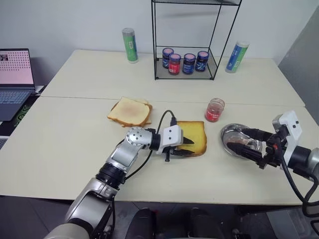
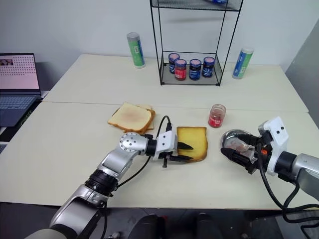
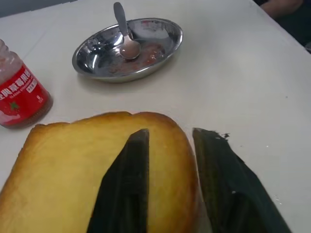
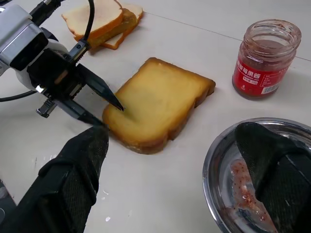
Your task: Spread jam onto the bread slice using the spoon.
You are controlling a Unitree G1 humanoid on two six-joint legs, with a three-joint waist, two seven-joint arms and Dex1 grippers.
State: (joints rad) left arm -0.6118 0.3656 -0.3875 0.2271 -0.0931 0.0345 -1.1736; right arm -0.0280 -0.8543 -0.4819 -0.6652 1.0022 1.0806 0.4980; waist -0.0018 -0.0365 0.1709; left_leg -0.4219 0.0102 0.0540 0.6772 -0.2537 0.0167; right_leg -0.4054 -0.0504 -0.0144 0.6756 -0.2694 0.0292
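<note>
Left wrist view told me little was done: thick golden bread slice (image 3: 92, 170) bare between my left fingers (image 3: 124, 194), parted; silver spoon (image 3: 124, 31) and reddish jam (image 3: 146, 52) in the steel dish (image 3: 97, 73); right fingers (image 4: 68, 189) spread, empty.

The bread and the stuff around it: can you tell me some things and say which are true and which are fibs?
1. The bread lies flat on the table. True.
2. The spoon rests on the bread. False: it sits in the steel dish.
3. The left pincer has one finger on top of the bread. True.
4. The open jam jar stands on the wire rack. False: it stands on the table beside the bread.
5. The bread is covered in jam. False: its top is bare.
</note>
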